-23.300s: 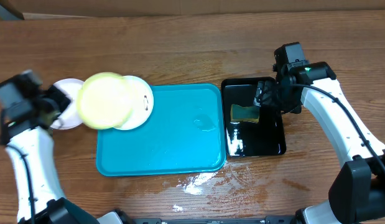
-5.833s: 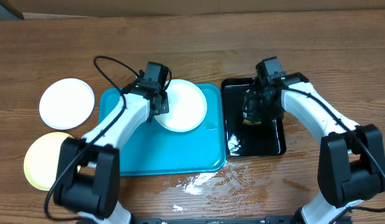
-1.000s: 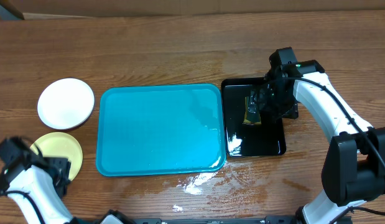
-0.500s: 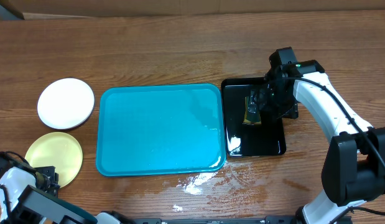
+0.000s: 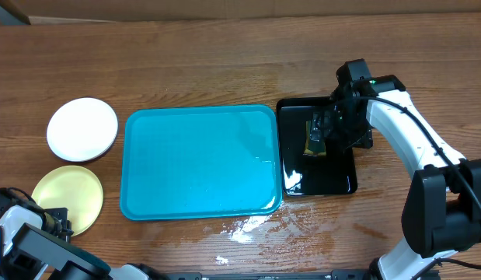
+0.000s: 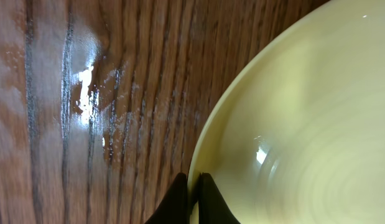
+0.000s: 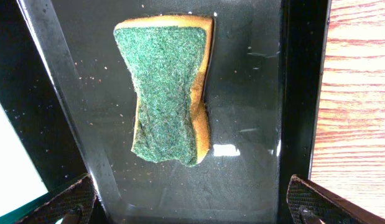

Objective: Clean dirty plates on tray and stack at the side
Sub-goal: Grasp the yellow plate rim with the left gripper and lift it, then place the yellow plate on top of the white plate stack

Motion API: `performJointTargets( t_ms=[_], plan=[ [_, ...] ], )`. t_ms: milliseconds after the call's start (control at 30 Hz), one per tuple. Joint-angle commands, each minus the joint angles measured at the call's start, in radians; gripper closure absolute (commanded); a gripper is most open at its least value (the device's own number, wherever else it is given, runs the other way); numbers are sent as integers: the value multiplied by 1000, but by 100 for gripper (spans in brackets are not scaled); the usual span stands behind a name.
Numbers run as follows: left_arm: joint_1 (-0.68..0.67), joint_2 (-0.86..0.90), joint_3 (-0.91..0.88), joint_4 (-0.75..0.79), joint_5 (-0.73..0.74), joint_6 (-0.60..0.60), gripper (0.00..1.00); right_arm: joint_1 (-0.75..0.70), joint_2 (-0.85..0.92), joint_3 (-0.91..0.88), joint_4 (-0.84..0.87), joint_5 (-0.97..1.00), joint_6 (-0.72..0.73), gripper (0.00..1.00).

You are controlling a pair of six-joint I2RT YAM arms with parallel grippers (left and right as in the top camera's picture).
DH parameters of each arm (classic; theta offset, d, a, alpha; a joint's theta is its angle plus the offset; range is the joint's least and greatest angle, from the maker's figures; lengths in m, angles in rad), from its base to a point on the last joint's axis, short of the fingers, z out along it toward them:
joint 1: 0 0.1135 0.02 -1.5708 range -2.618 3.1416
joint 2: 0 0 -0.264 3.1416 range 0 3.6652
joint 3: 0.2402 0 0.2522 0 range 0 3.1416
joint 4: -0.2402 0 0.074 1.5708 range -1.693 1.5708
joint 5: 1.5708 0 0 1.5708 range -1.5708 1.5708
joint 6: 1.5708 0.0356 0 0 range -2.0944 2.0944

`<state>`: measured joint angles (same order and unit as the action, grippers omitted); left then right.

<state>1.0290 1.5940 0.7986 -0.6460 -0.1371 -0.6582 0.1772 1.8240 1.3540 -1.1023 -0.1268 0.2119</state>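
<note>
A yellow plate (image 5: pixel 67 199) lies flat on the wood at the front left, and it fills the right side of the left wrist view (image 6: pixel 304 124). My left gripper (image 6: pixel 192 178) is shut on its rim, one finger on each side; in the overhead view it sits at the plate's near-left edge (image 5: pixel 57 222). A white plate (image 5: pixel 82 129) rests just behind the yellow one. The blue tray (image 5: pixel 201 162) holds no plates and looks wet. My right gripper (image 7: pixel 192 208) hangs open over the black tray (image 7: pixel 298 93), just short of the green-and-yellow sponge (image 7: pixel 170 87).
The black tray (image 5: pixel 318 175) sits against the blue tray's right edge and holds a film of water. Water is spilled on the wood (image 5: pixel 244 227) in front of the blue tray. A cardboard wall runs along the back edge.
The left arm has barely moved over the last half second. The yellow plate barely shifted. The right arm and sponge have not moved.
</note>
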Motion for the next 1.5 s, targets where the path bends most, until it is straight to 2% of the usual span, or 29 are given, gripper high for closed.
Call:
performJointTargets(
  t_ms=[0,67,233,733,933,1100,1233,1467],
  plan=[
    [5,48,-20,-8,-97,3,92,-3,-29,24,1,-5,-4,0],
    [5,52,-20,-8,-96,-1,96,-3,-29,24,1,-6,-4,0],
    [5,42,11,-89,-120,0,96,-3,-29,24,1,-5,-4,0],
    [5,32,409,-489,-124,0,96,-3,-29,24,1,-5,-4,0],
    [5,32,566,-567,-2,14,96,-3,-29,24,1,-5,-4,0],
    [5,22,664,-576,152,77,96,-3,-29,24,1,-5,-4,0],
    [-8,21,669,-507,341,161,96,-3,-29,24,1,-5,-4,0],
    [-123,21,636,-352,370,175,96,-3,-29,24,1,-5,-4,0]
  ],
)
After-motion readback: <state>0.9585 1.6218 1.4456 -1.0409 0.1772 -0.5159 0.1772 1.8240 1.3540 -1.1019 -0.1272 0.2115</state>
